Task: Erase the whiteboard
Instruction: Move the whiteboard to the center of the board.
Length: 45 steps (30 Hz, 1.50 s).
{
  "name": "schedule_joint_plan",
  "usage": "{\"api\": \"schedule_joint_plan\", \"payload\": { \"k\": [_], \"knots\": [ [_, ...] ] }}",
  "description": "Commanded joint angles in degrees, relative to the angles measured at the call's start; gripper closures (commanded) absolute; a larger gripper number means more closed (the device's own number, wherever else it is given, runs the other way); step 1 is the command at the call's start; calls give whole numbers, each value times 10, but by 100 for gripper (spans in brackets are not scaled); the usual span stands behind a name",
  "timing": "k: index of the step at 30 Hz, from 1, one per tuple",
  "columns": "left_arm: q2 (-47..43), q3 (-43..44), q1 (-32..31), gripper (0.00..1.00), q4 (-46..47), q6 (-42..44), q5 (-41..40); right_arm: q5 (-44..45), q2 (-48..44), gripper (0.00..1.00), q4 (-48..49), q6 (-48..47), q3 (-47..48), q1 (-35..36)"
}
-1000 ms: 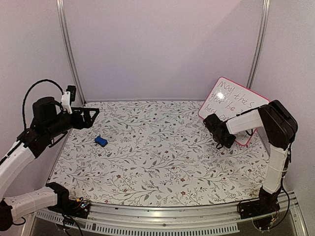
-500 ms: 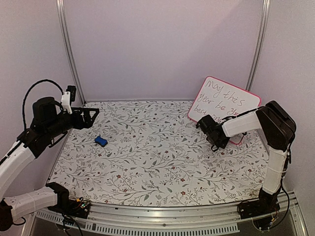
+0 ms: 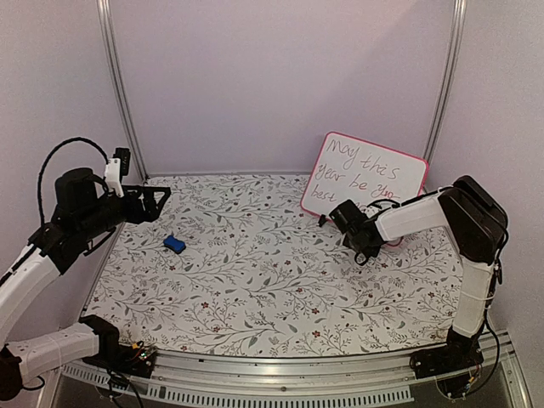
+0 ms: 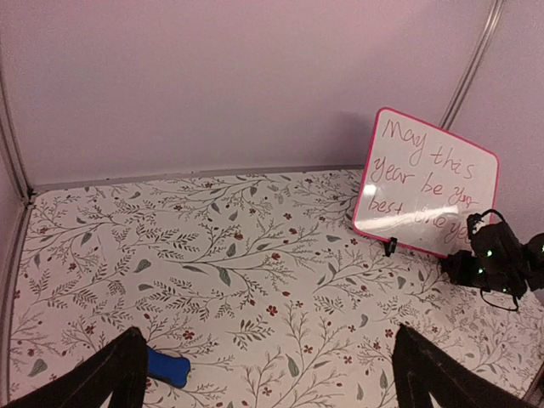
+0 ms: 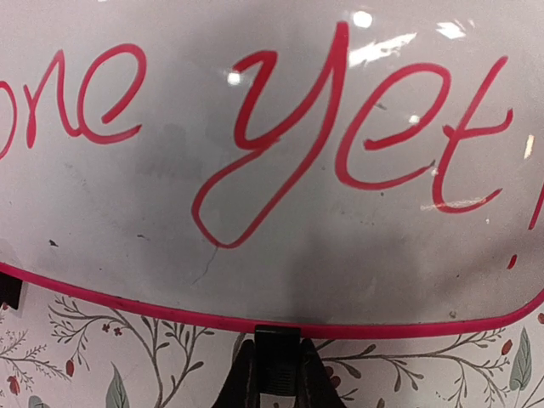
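Across the floral surface (image 3: pixel 255 280) the right gripper (image 5: pixel 276 378), jaws clamping the bottom edge of the unerased whiteboard (image 3: pixel 365 166), is dragging it nearer the blue eraser (image 3: pixel 174 244), likely for wiping, while the left gripper (image 3: pixel 160 201) is hanging with jaws wide.

Your left arm (image 3: pixel 30 276) and right arm (image 3: pixel 476 289) both have smooth white tubes joined by fat black round parts. A thin black cable (image 3: pixel 75 139) loops above your left one. Your left gripper (image 3: pixel 160 204) has black pointy fingers (image 4: pixel 106 378) shaped like triangles
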Motion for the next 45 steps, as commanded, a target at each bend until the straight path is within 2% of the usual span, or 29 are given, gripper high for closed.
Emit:
{"api": "schedule_joint_plan", "payload": {
  "k": [1,15,45],
  "knots": [
    [-7,-5,-6,0,4,8,-4,-76,24,100,43,-25,15,26],
    [-5,-5,-6,0,6,8,-3,-90,41,100,61,-62,39,51],
    [-8,-6,-6,0,6,8,0,-108,60,100,73,-81,64,106]
  ]
}}
